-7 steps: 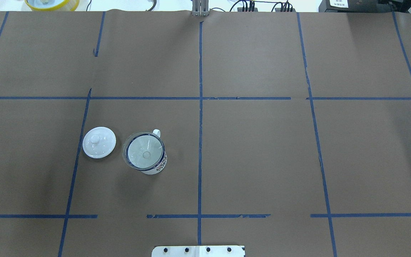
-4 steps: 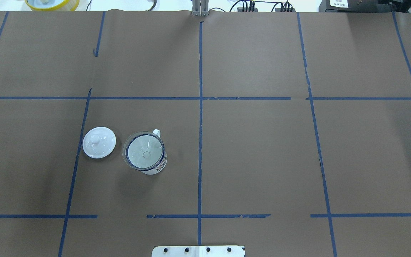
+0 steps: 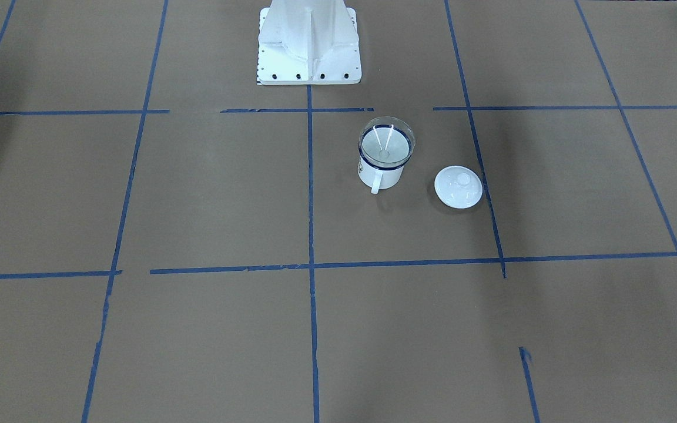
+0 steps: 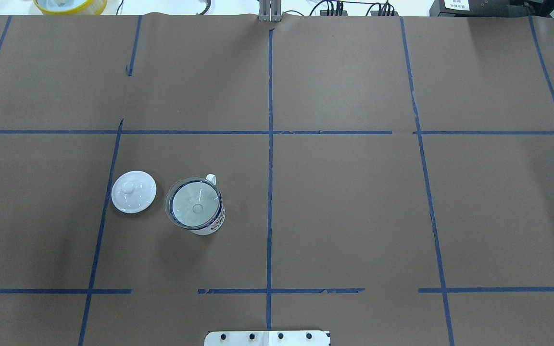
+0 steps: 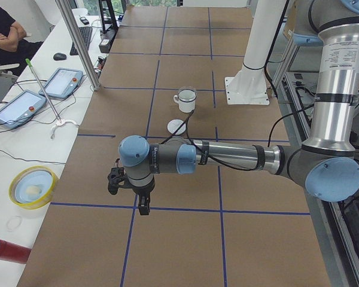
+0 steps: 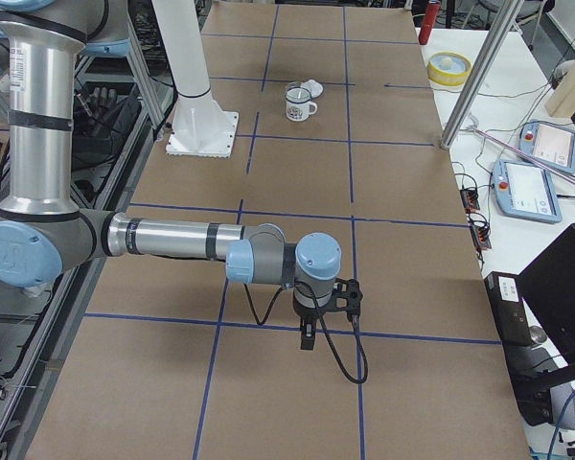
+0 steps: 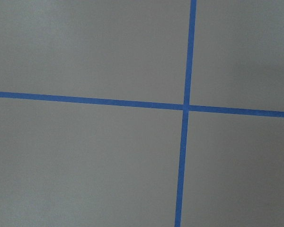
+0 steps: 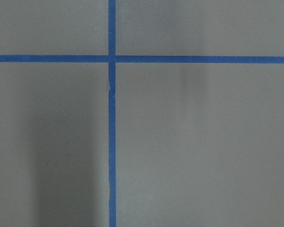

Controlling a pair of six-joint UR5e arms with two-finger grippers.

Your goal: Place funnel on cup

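The clear funnel [image 4: 188, 204] sits in the mouth of the white cup [image 4: 212, 227] with the dark blue rim, left of the table's centre line. In the front-facing view the funnel [image 3: 385, 144] rests on the cup [image 3: 388, 176], whose handle points away from the robot. No gripper is near them. My left gripper [image 5: 143, 206] hangs over the table's left end, far from the cup [image 5: 185, 98]. My right gripper [image 6: 307, 340] hangs over the right end. Both show only in the side views, so I cannot tell whether they are open or shut. Both wrist views show only brown paper and blue tape.
A white domed lid with a knob [image 4: 133, 191] lies flat beside the cup, on the side toward my left. The robot's base plate [image 4: 267, 338] is at the near edge. A yellow bowl [image 5: 31, 186] and teach pendants [image 5: 18, 107] lie on the side bench.
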